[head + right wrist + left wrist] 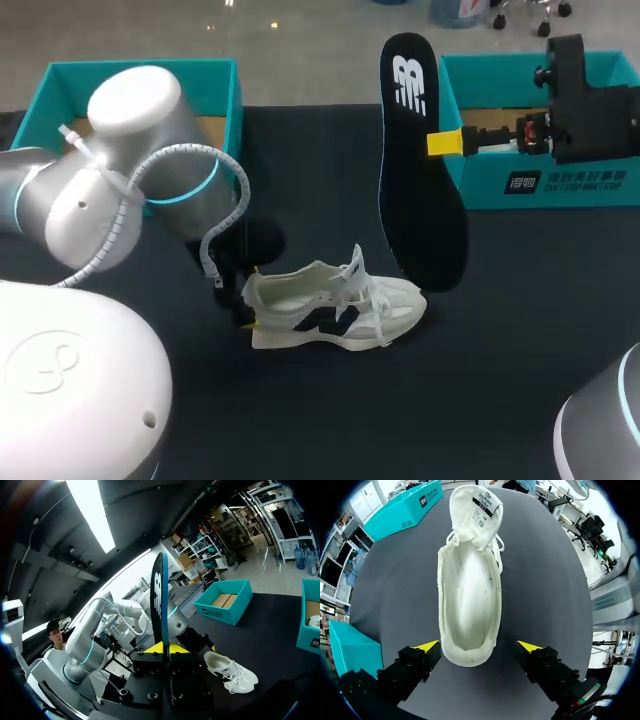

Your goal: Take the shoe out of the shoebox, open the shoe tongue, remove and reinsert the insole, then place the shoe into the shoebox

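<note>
my right gripper (447,142) clamps black insole (420,185) upright for reinsertion; my left gripper (477,646), jaws open, straddles white sneaker (469,580) heel at table (520,330) middle, likely to steady it.

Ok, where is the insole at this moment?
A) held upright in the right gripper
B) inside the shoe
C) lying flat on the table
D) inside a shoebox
A: the right gripper is shut on the black insole and holds it upright, while the left wrist view shows the shoe with only a white inside.
</note>
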You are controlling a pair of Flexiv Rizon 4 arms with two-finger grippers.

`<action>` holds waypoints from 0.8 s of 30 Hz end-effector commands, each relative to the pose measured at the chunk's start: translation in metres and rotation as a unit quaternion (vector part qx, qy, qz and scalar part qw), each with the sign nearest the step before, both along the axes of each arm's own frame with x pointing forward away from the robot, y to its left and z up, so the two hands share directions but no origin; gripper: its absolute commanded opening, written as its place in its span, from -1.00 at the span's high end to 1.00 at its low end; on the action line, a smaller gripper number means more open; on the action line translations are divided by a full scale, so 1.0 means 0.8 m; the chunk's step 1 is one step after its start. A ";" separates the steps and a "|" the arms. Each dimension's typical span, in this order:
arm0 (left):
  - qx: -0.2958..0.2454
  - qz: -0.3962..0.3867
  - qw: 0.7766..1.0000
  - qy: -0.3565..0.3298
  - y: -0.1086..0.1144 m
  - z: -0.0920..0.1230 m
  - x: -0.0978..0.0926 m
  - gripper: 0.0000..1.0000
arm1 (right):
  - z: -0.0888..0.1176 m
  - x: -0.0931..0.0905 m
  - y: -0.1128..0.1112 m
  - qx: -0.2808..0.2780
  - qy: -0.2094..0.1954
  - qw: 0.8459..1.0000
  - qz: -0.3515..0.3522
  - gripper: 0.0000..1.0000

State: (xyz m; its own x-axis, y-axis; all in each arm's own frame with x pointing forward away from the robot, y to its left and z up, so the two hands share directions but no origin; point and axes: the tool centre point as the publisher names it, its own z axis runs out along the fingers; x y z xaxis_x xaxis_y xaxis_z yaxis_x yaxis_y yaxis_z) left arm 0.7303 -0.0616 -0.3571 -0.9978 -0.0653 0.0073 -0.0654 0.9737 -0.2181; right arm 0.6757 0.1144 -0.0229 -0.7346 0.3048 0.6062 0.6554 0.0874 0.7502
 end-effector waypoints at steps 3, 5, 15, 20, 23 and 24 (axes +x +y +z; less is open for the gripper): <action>0.035 -0.001 0.999 -0.003 -0.005 0.012 0.002 -1.00 | -0.001 0.002 0.002 -0.001 0.001 1.000 0.000 1.00; 0.040 0.000 0.999 -0.004 -0.004 0.014 0.003 -1.00 | -0.001 0.002 0.002 -0.001 0.001 1.000 0.000 1.00; 0.051 -0.004 0.999 -0.005 -0.004 0.017 0.005 -1.00 | -0.001 0.002 0.002 -0.001 0.001 1.000 0.000 1.00; 0.051 -0.004 0.999 -0.005 -0.004 0.017 0.005 -1.00 | -0.001 0.002 0.002 -0.001 0.001 1.000 0.000 1.00; 0.051 -0.004 0.999 -0.005 -0.004 0.017 0.005 -1.00 | -0.001 0.002 0.002 -0.001 0.001 1.000 0.000 1.00; 0.051 -0.004 0.999 -0.005 -0.004 0.017 0.005 -1.00 | -0.001 0.002 0.002 -0.001 0.001 1.000 0.000 1.00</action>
State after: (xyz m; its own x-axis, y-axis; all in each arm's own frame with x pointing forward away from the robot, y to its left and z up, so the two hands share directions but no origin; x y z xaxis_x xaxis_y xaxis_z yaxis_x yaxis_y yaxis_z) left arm 0.7349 -0.0650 -0.3432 -0.9983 -0.0580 -0.0062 -0.0568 0.9913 -0.1184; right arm 0.6757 0.1144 -0.0229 -0.7346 0.3047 0.6062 0.6553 0.0872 0.7503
